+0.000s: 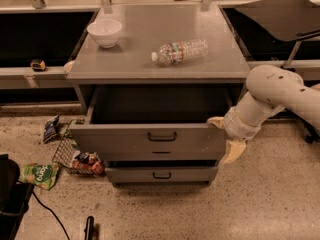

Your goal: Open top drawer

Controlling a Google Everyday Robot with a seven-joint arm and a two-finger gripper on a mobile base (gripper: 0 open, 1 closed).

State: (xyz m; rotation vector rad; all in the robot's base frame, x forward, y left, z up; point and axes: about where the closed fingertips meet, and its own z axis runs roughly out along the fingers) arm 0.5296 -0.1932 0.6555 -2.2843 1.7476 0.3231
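The top drawer (125, 141) of the grey cabinet stands pulled out toward me, and its dark inside shows. Its black bar handle (162, 136) is in the middle of the flat front panel. My gripper (225, 137) is at the right end of that front panel. One cream finger (216, 122) lies over the panel's top right corner. The other finger (232, 151) hangs below and to the right of it. The fingers stand apart and hold nothing. My white arm (272, 91) reaches in from the right.
A white bowl (104, 32) and a water bottle (180, 51) lying on its side are on the cabinet top (150, 66). A lower drawer (162, 175) stands slightly out. A wire basket (67, 154), snack bags (39, 174) and a black cable (47, 214) are on the floor to the left.
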